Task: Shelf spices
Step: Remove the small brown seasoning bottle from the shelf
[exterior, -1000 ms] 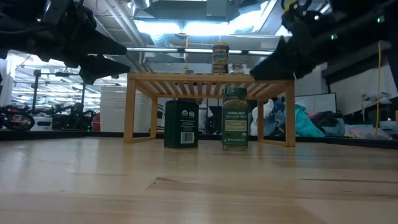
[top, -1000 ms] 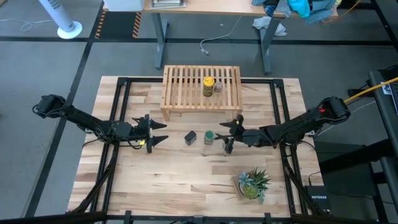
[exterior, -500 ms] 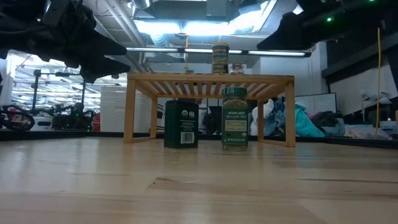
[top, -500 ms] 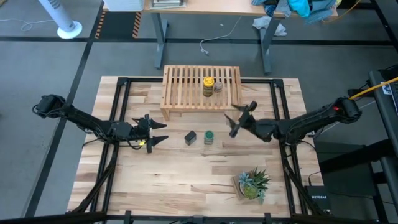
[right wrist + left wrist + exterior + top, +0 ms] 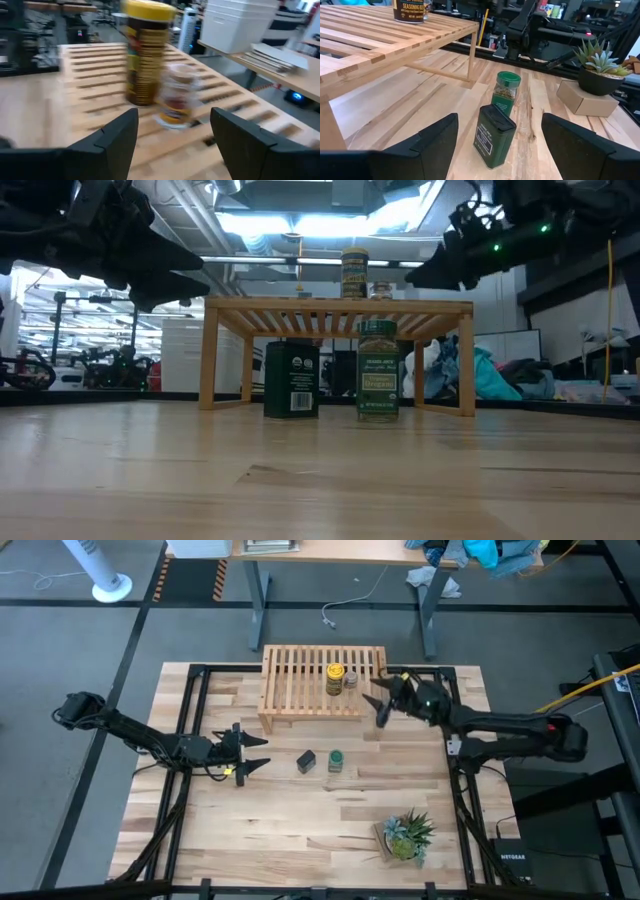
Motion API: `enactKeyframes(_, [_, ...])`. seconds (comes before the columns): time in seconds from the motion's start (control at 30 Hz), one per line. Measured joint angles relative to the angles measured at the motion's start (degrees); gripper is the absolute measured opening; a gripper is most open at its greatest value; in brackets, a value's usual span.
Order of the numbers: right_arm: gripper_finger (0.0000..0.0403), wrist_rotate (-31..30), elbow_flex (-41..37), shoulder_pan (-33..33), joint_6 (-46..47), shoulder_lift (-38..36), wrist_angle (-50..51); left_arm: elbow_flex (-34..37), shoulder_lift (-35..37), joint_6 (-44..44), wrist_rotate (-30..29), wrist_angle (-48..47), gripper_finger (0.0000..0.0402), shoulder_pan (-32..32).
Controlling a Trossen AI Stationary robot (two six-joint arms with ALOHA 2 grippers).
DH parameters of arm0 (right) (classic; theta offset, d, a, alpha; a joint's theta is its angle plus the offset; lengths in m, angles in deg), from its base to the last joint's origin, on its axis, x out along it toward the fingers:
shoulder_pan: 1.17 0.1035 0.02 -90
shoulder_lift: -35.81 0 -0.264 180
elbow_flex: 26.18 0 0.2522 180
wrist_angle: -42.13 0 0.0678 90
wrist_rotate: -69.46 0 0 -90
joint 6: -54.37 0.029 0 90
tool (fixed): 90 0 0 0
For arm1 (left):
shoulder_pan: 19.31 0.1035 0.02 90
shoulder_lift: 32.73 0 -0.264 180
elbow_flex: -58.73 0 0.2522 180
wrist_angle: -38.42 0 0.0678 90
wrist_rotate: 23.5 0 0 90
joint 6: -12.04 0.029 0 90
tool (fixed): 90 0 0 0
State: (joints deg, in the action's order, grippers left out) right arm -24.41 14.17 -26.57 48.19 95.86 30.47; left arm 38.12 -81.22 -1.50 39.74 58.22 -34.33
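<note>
- Butcher-block bench (image 5: 300, 820) on a dark frame, grey floor around it; we take the shelf (image 5: 324, 680) as our landmark, a low light-wood slatted rack at the far middle of the bench.
- Yellow-lidded jar (image 5: 335, 678): upright on the shelf's slats, right of the shelf's middle. We also see it in the right wrist view (image 5: 145, 50).
- Small clear jar (image 5: 351, 680): upright on the shelf, just beside the yellow-lidded jar on its right.
- Black tin (image 5: 306, 761): upright on the bench in front of the shelf, not on it.
- Green-lidded jar (image 5: 336, 759): upright on the bench in front of the shelf, just right of the black tin; the two stand close but apart.
- Potted plant (image 5: 405, 835): on a small box, near the bench's front edge, well apart from the shelf.
- Right end effector (image 5: 383, 700): raised at the shelf's right end, facing the two jars on the slats; we see its fingers spread and nothing between them.
- Left end effector (image 5: 250, 753): above the bench, in front of the shelf's left end, left of the black tin; fingers wide apart, empty, aimed at the tin and green-lidded jar.
</note>
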Motion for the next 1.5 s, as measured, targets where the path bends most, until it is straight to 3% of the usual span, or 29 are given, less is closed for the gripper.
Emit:
enactKeyframes(0.23, [0.0253, 9.2, 0.0, -6.7, 0.1, 1.5, -1.9, 0.0, 0.0, -0.2, 0.0, 0.0, 0.0279, 0.1])
enactKeyframes(0.87, [0.0253, 9.6, 0.0, -6.5, -2.8, 2.2, -6.0, 0.0, 0.0, -2.9, 0.0, -0.4, 0.0279, 0.1])
enactKeyframes(1.23, [0.0253, 12.5, 0.0, -6.5, -3.2, 9.7, -12.8, 0.0, 0.0, -2.6, 0.0, -0.5, 0.0279, 0.1])
enactKeyframes(1.5, [0.0253, 15.0, 0.0, -9.8, -4.6, 10.4, -13.8, 0.0, 0.0, -2.6, 0.0, -1.0, 0.0279, 0.1])
